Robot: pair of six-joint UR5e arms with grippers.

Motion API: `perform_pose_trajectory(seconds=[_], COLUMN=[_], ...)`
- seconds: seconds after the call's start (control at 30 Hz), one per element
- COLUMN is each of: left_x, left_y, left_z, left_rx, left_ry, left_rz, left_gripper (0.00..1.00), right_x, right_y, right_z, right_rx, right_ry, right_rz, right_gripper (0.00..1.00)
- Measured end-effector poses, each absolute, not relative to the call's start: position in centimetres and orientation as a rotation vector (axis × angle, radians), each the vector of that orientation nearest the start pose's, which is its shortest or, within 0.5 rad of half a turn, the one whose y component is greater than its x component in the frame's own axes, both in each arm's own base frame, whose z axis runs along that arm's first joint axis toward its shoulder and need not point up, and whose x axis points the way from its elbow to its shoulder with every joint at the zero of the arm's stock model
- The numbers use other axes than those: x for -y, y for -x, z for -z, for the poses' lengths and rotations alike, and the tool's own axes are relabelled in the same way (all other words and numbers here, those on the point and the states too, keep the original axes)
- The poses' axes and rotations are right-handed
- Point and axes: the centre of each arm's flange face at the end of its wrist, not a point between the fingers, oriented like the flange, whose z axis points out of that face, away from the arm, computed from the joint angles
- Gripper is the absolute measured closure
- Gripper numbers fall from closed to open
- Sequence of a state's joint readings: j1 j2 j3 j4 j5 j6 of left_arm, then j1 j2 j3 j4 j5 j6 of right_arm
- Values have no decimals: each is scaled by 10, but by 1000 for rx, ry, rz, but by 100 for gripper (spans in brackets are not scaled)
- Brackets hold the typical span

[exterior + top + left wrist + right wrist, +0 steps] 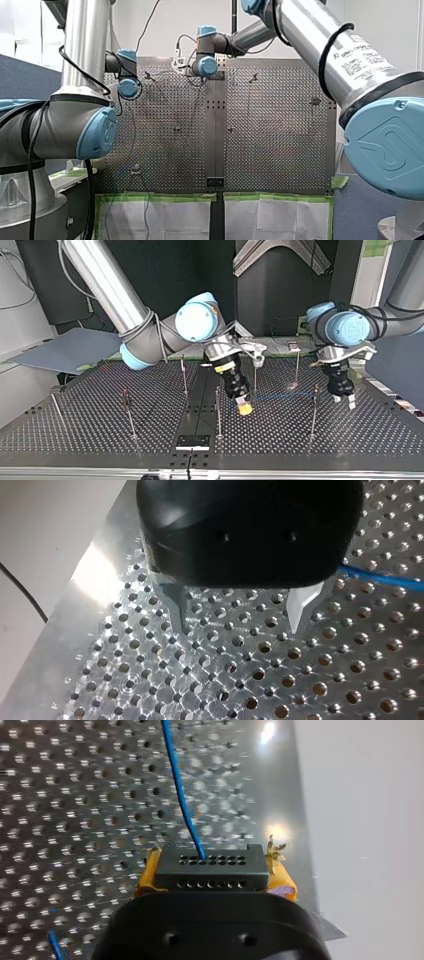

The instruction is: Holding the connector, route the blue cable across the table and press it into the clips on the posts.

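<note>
Now: connector (207,867) clamped in right gripper (244,408), cable (180,795) low over the table (145,680)

Squarely between the yellow pads (147,877) of my right gripper sits the black connector, its face with two rows of small holes turned away from the wrist. The pads press on its two ends, so that hand is closed on it. The blue cable leaves the upper row of holes and runs ahead of the gripper over the perforated table, out of the right wrist view. A second short piece of blue shows beside the gripper body.

In the top view that gripper hangs tilted near the middle of the table, its yellow tips close above the surface, just beside one post (218,412). From it the cable shows as a thin blue line running toward the view's right, as far as another post (313,415). Whether it is pressed in there I cannot tell.

My left gripper (239,624) hangs near that second post, at the view's right. Its metal fingers (176,607) are spread apart with nothing between them, their tips close above the table. In the left wrist view a stretch of cable lies beside the gripper, apart from the fingers. More posts (184,376) stand upright across the table, well apart from one another.
</note>
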State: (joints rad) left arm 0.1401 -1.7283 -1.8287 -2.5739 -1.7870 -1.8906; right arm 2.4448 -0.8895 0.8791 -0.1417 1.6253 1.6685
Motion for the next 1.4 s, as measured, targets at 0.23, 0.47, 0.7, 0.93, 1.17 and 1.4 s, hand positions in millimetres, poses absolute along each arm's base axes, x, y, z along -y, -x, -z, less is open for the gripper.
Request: perform_pose_trajectory(seconds=[0.23,0.47,0.7,0.93,1.17,1.4], left_x=[45,61,70,79,89,102], left_y=[-531,-507,-480,-452,-427,-415], left_z=[-357,-362,-360,-363,-374,-386], left_rx=[-1342,-1395,-1452,-1498,-1536,-1523], left_ry=[523,491,470,455,405,312], left_rz=[22,82,94,87,60,66], left_gripper=[0,0,0,0,0,0], right_x=[397,397,397,398,403,405], right_y=[-681,-686,-689,-689,-686,-685], right_z=[-395,-378,-366,-366,-366,-367], right_rx=[-1029,-1032,-1036,-1038,-1048,-1050], right_ry=[2248,2274,2292,2293,2293,2296], right_rz=[2647,2613,2589,2588,2592,2595], right_gripper=[100,100,100,100,100,100])
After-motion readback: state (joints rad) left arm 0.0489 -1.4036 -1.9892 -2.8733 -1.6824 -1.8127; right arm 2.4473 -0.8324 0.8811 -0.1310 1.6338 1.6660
